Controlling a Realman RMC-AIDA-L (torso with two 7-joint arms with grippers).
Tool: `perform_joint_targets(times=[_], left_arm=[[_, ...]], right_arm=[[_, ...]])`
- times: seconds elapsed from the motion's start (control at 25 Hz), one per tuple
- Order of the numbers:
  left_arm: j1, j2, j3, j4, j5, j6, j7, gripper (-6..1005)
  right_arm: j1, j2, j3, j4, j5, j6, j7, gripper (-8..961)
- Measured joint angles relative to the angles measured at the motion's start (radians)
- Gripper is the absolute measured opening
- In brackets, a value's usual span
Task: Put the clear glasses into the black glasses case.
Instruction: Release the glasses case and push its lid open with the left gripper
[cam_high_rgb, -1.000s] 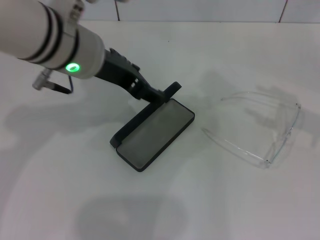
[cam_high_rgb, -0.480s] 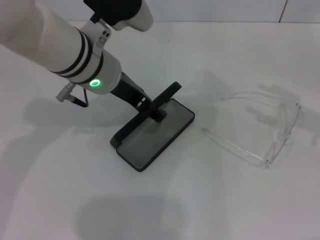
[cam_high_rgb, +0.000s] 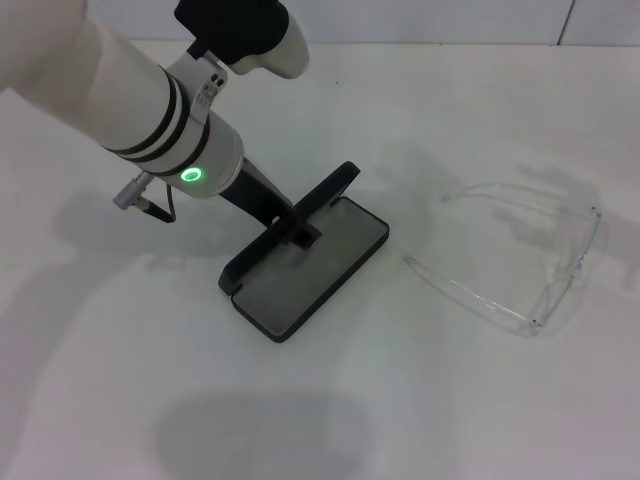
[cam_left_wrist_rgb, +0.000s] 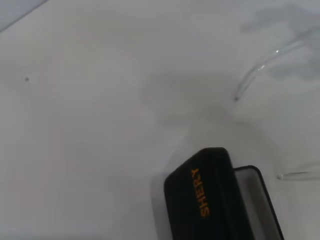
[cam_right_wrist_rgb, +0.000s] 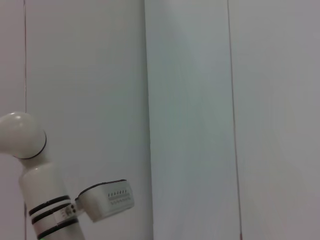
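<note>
Left gripper (cam_high_rgb: 303, 222) is down at the black glasses case (cam_high_rgb: 305, 265), at the far long edge where the lid (cam_high_rgb: 328, 192) meets the base. One dark finger crosses the lid, but the head view doesn't show whether the fingers are apart, together, or clamped on the lid: cannot tell. Green LED lit on the left arm's wrist.

Case is open on the white table (cam_high_rgb: 480, 400), near centre, lying diagonally. Grey lining faces up; the lid stands steeply tilted along the far side. Left wrist view shows the lid's outer face with orange "SHERY" lettering (cam_left_wrist_rgb: 199, 198) and a sliver of the grey interior beside it.

Clear glasses (cam_high_rgb: 530, 262) lie on the table to the right of the case, apart from it, not touching. Temple arms unfolded, tips pointing toward the case, lens front on the far right. Nothing holds them.

Right gripper is out of view; its wrist camera shows only a pale panelled wall and part of the left arm (cam_right_wrist_rgb: 35, 190).
</note>
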Motion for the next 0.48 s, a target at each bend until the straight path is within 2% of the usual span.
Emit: perform_joint_targets(times=[0.24,0.48], left_arm=[[0.003,0.0,0.028,0.014,0.001,0.005,0.01,496],[0.05,0.0,0.087,0.123,0.024,0.014,0.055,299]], right_arm=[[-0.007,0.0,0.018,0.01,0.016,0.0,-0.002,753],[-0.01,0.0,0.072,0.038,0.02,-0.019,-0.009,752]])
